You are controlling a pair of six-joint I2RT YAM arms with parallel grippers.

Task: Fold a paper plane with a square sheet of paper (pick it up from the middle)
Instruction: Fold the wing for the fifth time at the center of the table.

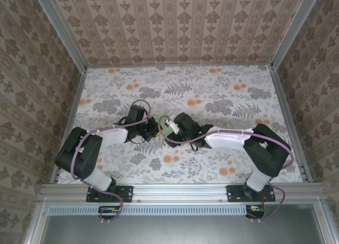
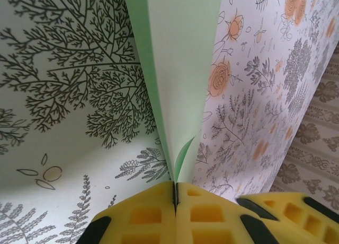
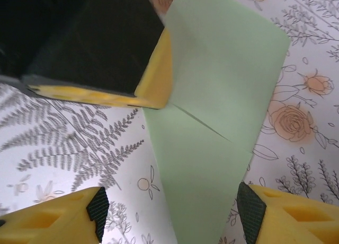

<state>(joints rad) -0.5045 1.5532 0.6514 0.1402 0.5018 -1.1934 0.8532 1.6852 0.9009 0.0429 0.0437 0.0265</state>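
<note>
Two arms: meet over the bench (image 1: 222, 95).
Left end effector (image 2: 175, 193): clamped on the edge of the square sheet of paper (image 2: 180, 69), to stand up a fold.
Right end effector (image 3: 172, 212): wide, straddling the sheet, holding nothing.

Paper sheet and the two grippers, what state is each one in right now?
left gripper: shut on the square sheet of paper.
square sheet of paper: creased, partly folded, doubled over where it is pinched.
right gripper: open, fingers either side of the sheet, not gripping.
</note>
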